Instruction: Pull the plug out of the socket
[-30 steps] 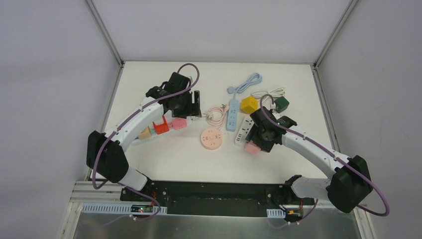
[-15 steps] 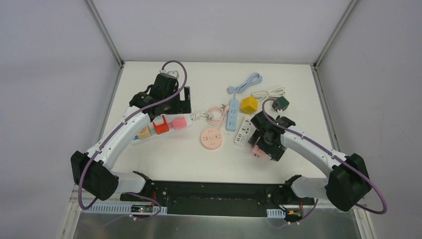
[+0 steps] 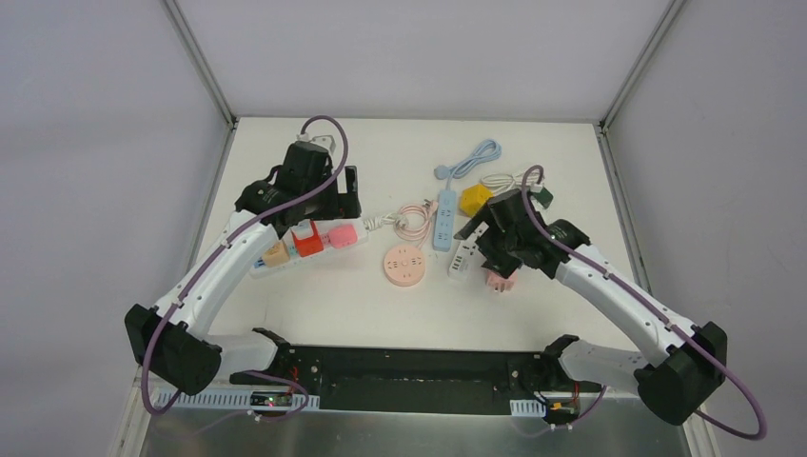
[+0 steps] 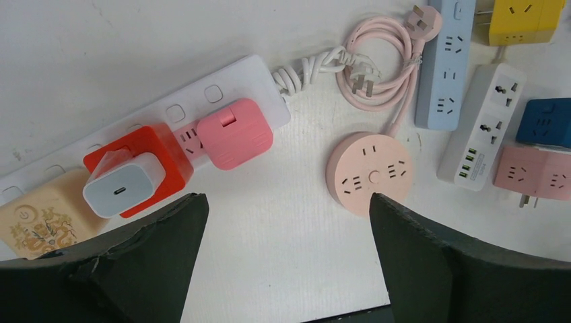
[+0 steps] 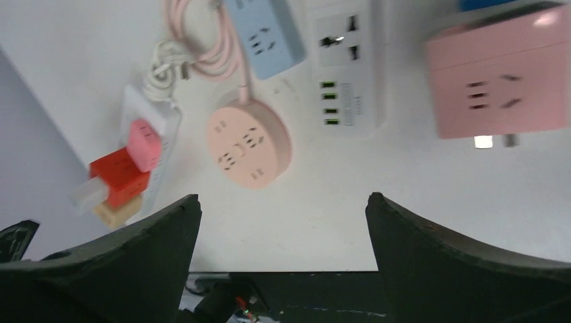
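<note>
A long white power strip (image 4: 202, 101) lies at the left of the table (image 3: 314, 295). A pink plug (image 4: 234, 133), a red adapter (image 4: 161, 145) carrying a white charger (image 4: 123, 184), and a tan plug (image 4: 37, 219) all sit in it. My left gripper (image 4: 286, 262) is open and empty, held above the table just beyond the strip; it also shows in the top view (image 3: 343, 202). My right gripper (image 5: 283, 262) is open and empty. A pink cube socket (image 5: 498, 81) lies on the table beyond it, prongs showing, apart from the fingers.
A round pink socket (image 4: 370, 171) with a coiled pink cord (image 4: 377, 64) lies mid-table. A blue strip (image 4: 448, 60), a white USB strip (image 4: 481, 124), a yellow cube (image 4: 522, 17) and a dark blue cube (image 4: 545, 121) crowd the right. A dark green cube (image 3: 542, 195) is behind the right arm.
My left gripper has risen and moved a little left. My right gripper has moved away from the pink cube socket, which now lies on the table.
</note>
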